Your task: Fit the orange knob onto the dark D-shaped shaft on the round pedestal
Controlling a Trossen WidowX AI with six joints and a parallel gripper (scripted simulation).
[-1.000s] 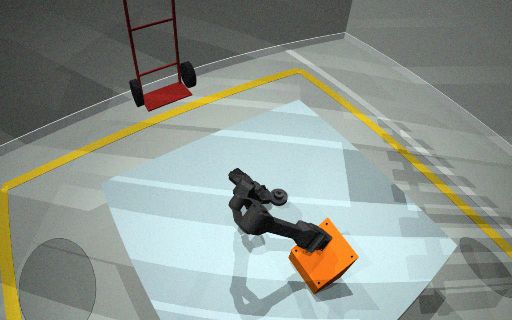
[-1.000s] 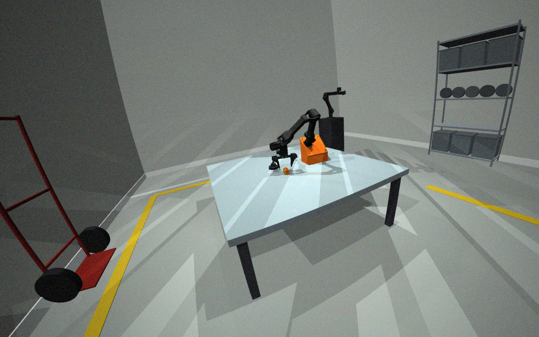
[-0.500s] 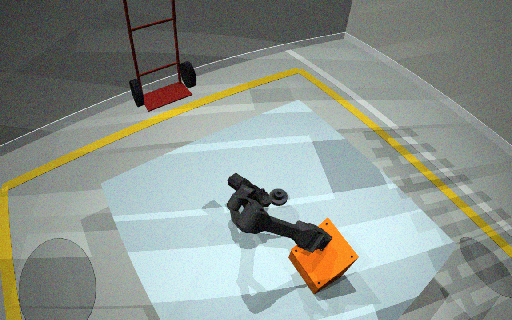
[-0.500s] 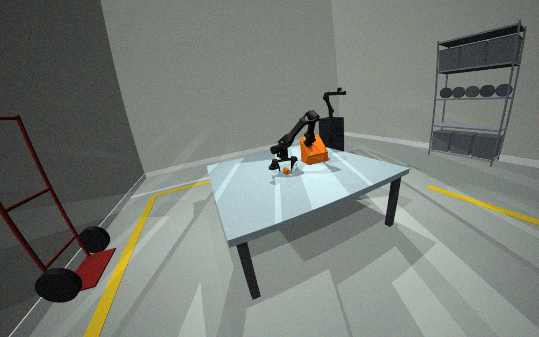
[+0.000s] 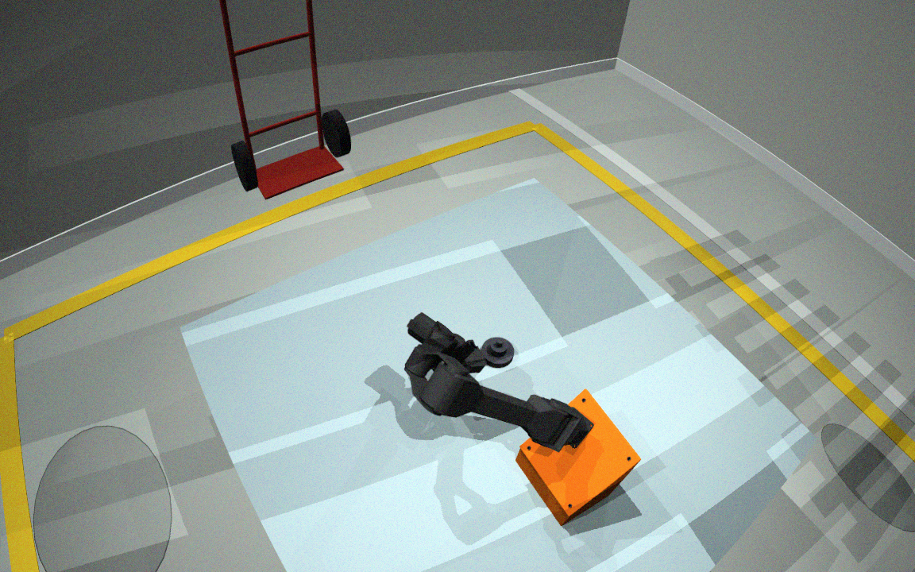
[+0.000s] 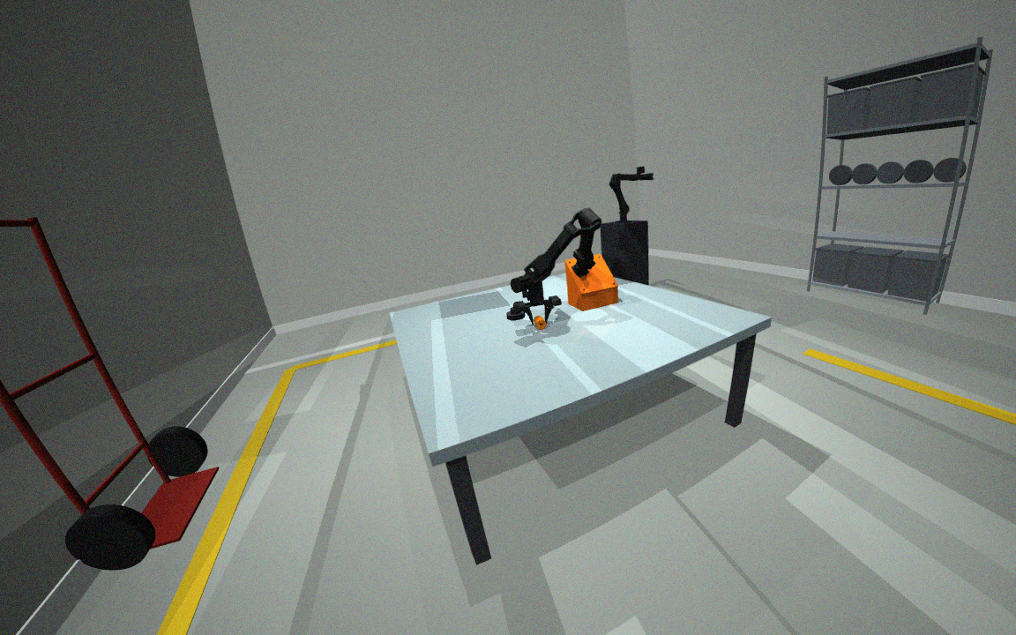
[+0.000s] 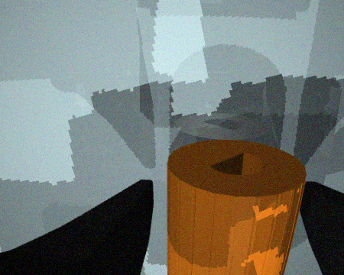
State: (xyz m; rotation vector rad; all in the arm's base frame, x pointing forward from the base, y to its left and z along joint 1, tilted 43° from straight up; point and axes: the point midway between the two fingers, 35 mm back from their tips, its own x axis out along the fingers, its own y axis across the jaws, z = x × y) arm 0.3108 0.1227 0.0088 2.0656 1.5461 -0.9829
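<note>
The orange knob (image 6: 540, 323) (image 7: 233, 229) lies on its side on the table, its round end face and dark hole showing in the wrist view. My gripper (image 6: 541, 319) (image 7: 228, 193) is open, with its fingers around the knob. In the wrist view a gap shows between the left finger and the knob; the right finger is very near its side, and I cannot tell if it touches. The knob is hidden under the arm in the top view. The dark round pedestal (image 5: 507, 358) (image 6: 515, 315) stands upright close beside the gripper, its shaft showing in the top view.
The arm rises from an orange base block (image 5: 592, 465) (image 6: 593, 297) on the pale table (image 5: 347, 284) (image 6: 511, 378). A red hand truck (image 5: 297, 171) (image 6: 180, 505), a shelf rack (image 6: 894, 130) and another dark arm (image 6: 619, 197) on a black stand stand away from the table.
</note>
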